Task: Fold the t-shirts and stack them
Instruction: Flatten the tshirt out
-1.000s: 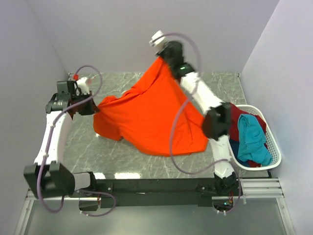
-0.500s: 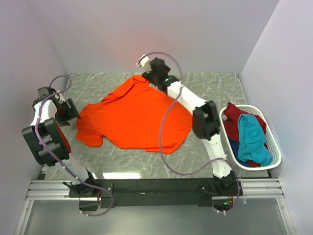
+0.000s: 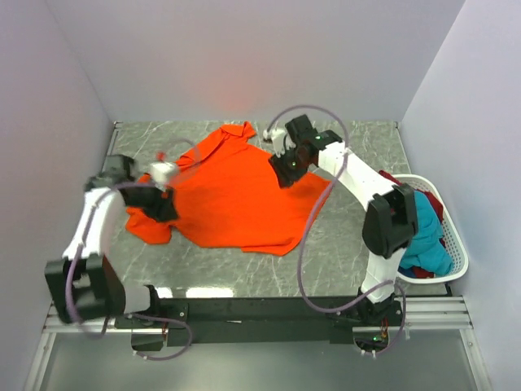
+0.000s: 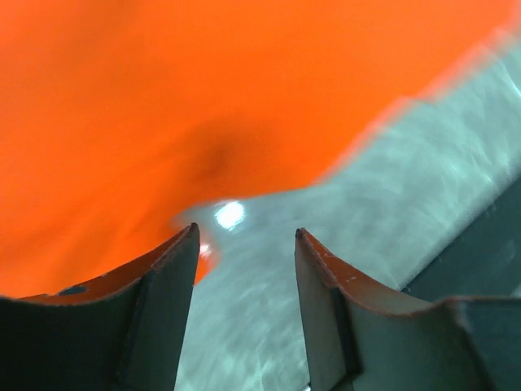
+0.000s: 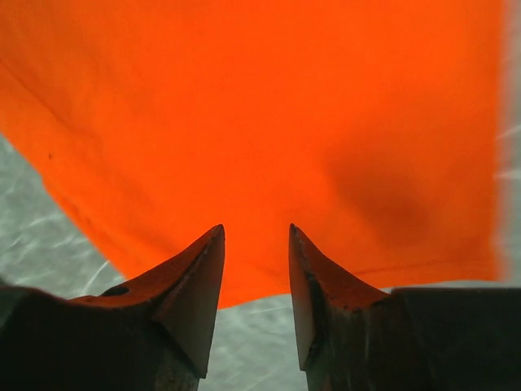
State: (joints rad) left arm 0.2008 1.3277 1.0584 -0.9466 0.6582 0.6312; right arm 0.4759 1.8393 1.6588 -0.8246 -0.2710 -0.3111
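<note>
On the table's [image 3: 358, 138] left side the left gripper [image 4: 244, 236], fingers apart and empty, hovers by the orange t-shirt's [image 3: 236, 199] bunched sleeve; I'd flatten that before folding. Further right, the right gripper [image 5: 256, 232], likewise parted, hangs over the cloth.

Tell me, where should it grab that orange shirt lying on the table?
Probably at the edges, from above: the orange t-shirt lies spread nearly flat, so only its border can be pinched up. The open left gripper hangs over the left edge, the open right gripper over the far edge.
</note>
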